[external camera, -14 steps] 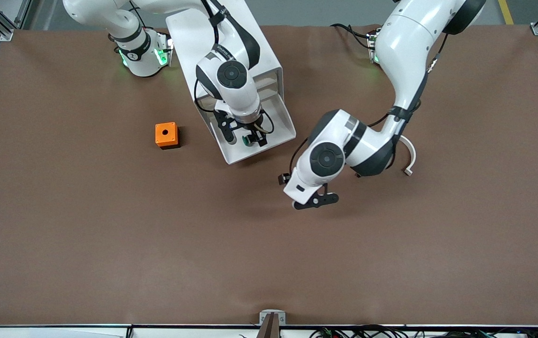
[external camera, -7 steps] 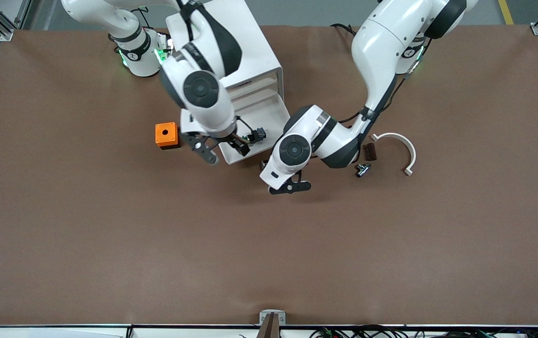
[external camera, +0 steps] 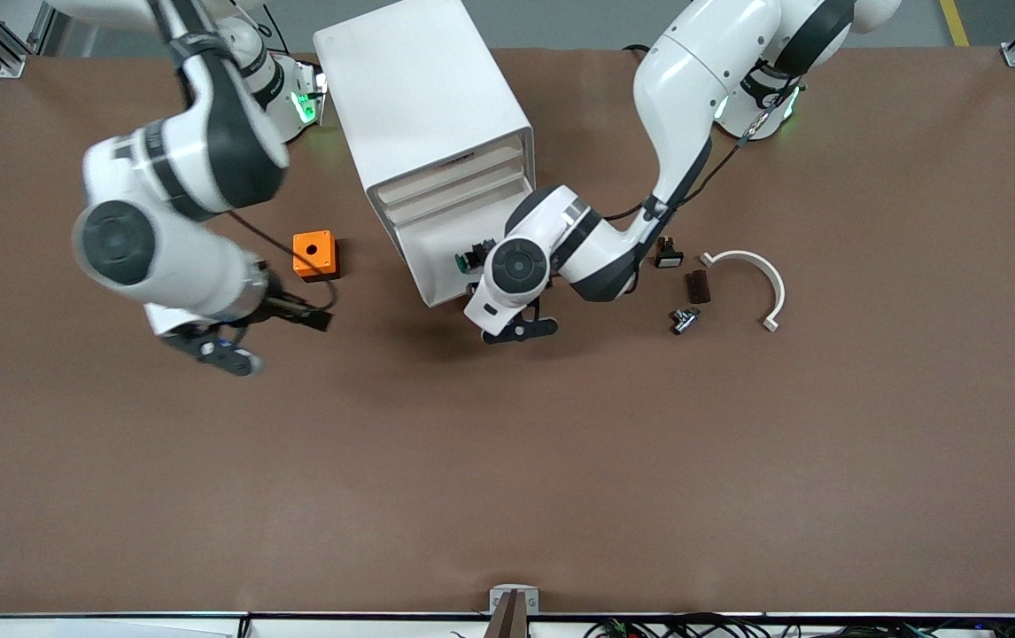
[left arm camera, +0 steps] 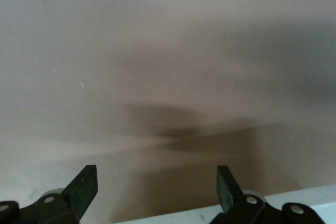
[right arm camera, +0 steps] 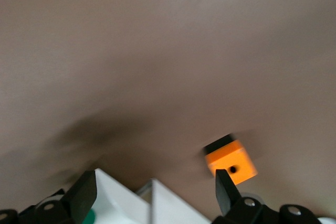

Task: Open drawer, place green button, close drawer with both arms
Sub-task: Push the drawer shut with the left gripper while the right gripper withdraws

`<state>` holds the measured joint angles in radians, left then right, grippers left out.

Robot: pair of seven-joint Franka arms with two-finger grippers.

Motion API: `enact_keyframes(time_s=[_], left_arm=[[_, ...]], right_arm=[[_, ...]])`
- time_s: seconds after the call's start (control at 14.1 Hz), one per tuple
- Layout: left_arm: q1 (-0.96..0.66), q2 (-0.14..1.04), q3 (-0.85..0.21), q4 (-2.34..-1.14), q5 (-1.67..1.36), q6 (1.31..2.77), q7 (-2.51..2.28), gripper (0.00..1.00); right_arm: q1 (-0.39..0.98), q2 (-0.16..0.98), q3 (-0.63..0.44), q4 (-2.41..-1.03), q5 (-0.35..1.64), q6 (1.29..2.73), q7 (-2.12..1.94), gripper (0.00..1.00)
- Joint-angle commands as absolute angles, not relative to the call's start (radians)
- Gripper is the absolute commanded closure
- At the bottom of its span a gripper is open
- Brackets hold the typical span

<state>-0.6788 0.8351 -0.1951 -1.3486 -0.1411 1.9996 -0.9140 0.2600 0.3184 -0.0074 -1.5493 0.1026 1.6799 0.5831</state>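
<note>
Inside the pulled-out drawer point(external camera: 450, 266) of the white cabinet point(external camera: 423, 89) I see the green button point(external camera: 464, 262) lying loose. My left hand point(external camera: 521, 330) hovers just over the drawer's front edge, fingers apart and empty. My right hand point(external camera: 215, 350) hangs over bare bench point(external camera: 507, 470) near the orange cube point(external camera: 313, 254), fingers apart too.

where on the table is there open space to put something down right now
Bare brown table fills the whole half nearest the front camera, below both grippers. It is crowded around the cabinet: open drawer with the button, orange cube, and the small parts beside the white curved piece.
</note>
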Motion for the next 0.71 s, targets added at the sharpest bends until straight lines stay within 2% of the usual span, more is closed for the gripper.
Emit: enact_keyframes(time_s=[0.0, 0.64], left_arm=[[-0.719, 0.827, -0.195, -1.365, -0.17, 2.005, -0.977, 0.0], [-0.792, 0.821, -0.245, -1.4, -0.25, 1.997, -1.155, 0.0]], right_arm=[[0.129, 0.311, 0.017, -1.5, 0.072, 1.596, 0.335, 0.0], [-0.086, 0.311, 0.015, -1.445, -0.012, 1.462, -0.09, 0.0]])
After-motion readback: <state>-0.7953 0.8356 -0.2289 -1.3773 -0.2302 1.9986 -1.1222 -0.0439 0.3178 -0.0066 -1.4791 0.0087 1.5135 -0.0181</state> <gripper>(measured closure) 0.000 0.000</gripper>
